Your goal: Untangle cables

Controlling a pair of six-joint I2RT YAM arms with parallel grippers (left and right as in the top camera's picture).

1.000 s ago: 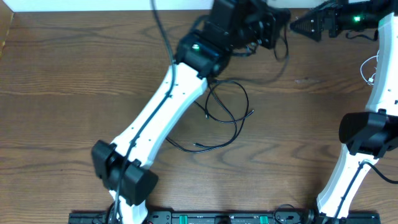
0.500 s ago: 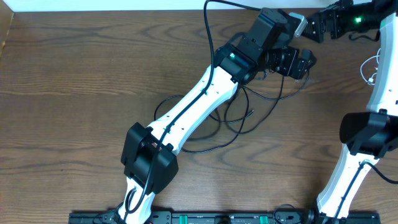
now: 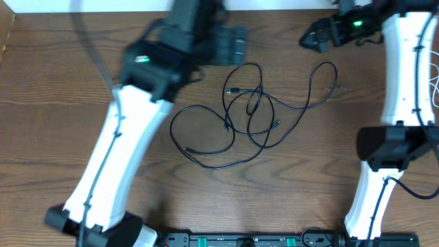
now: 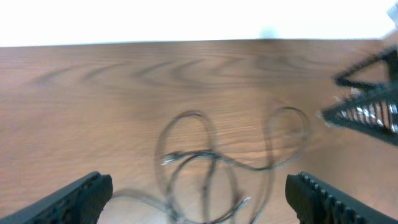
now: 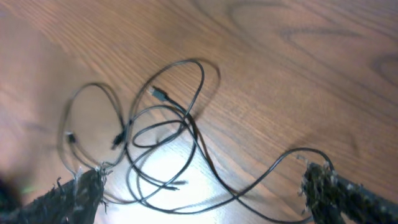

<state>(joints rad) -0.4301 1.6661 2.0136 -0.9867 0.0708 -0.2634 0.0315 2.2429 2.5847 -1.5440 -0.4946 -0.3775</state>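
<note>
Wood: the brown surface (image 3: 55, 89) carries everything, and I see bare grain on all sides of the tangle
Tangle: the cables (image 3: 250, 110) lie mid-surface, black loops crossing one another several times, between the two arms
Plugs: one small end (image 3: 234, 90) lies inside the upper loop and another (image 3: 188, 149) at the lower left, both free of any grip
White cord: a thin white strand (image 3: 435, 79) shows at the right edge past the right arm, too little of it for me to say how it lies
Left claw: the left claw (image 4: 199, 199) hangs spread wide above the far side of the tangle, nothing between its fingers
Right claw: the right claw (image 5: 208, 196) is spread wide too, empty, near the far right loop
Done: I judge very little; no black cord lies apart from the others yet
Left: lift one end, draw it out through the crossings, lay it well apart, then repeat
Edges: the far edge against the white wall is close behind both claws, so I would pull toward me or sideways
Open room: broad bare wood left of the tangle and in front of it; the right arm's column crowds the right side
</note>
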